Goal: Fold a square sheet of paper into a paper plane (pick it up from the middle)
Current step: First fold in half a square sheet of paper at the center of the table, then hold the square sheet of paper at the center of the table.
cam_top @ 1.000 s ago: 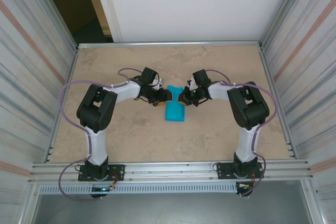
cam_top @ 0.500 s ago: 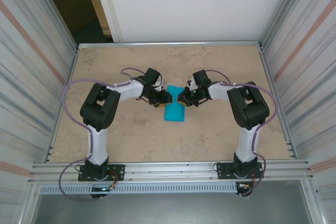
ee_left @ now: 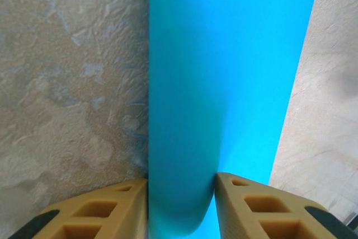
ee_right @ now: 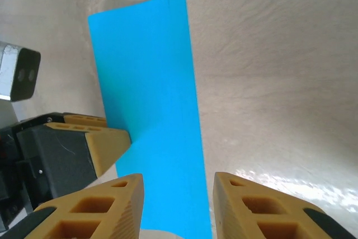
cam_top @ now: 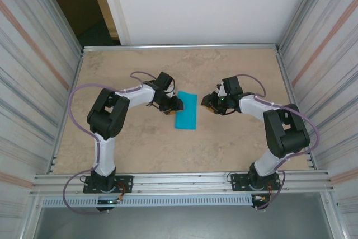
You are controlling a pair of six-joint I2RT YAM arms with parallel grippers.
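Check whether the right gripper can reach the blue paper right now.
Probably yes: the right gripper is open, facing the blue paper across bare table; the left gripper holds its far edge.

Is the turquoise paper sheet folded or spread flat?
Folded. The thin turquoise-blue paper sheet is a narrow rectangle, not a square, with a rounded fold between the fingers of the left tool.
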